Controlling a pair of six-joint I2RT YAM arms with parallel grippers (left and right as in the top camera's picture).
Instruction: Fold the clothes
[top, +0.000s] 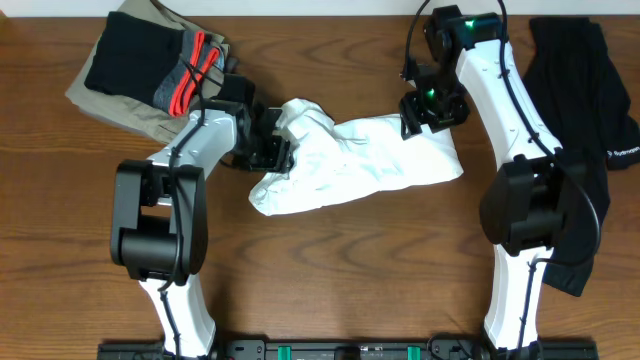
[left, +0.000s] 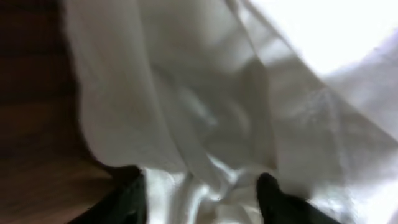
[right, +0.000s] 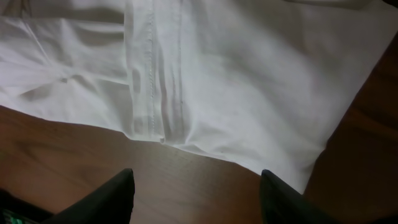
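Wooden table (top: 330, 280) holds the crumpled white T-shirt (top: 350, 172) centrally, not yet spread: left gripper (left: 202, 190) gapes around a bunch of it, seemingly unclamped, right gripper (right: 196, 183) gapes just short of the hem (right: 165, 138), which wants pinching next.

We see bare wooden table (top: 340, 285) across the near half, free for passage between the two arm bases; the crumpled white T-shirt (top: 350, 170) lies across the middle, filling the gap between the left gripper (top: 268, 148) and the right gripper (top: 418, 112); a pile of folded clothes (top: 150, 65) blocks the far left corner; a black garment (top: 590, 110) covers the right edge; bare wood shows between the right gripper's spread fingers, just short of the shirt's hem.
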